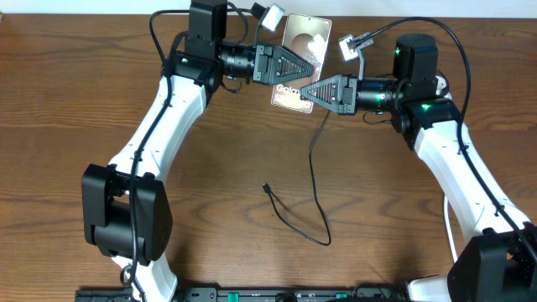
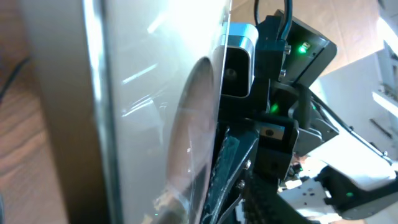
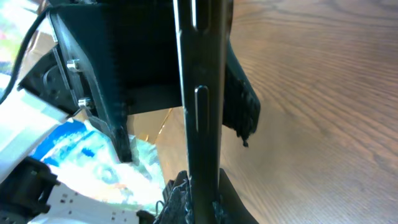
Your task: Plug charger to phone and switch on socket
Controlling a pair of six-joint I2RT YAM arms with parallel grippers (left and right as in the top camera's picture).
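The right gripper [image 1: 302,91] clamps the thin, glossy phone [image 1: 308,35] edgewise above the grainy wooden table [image 1: 394,210]; the left gripper's [image 1: 320,61] hold is unclear.

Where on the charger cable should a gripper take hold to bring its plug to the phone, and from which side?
Just behind the small black plug at the free end of the charger cable, coming straight down with jaws across the cable. That end lies flat on the table, nothing touching it; a thin cable lying flat likely gives a sideways approach nothing to close on.
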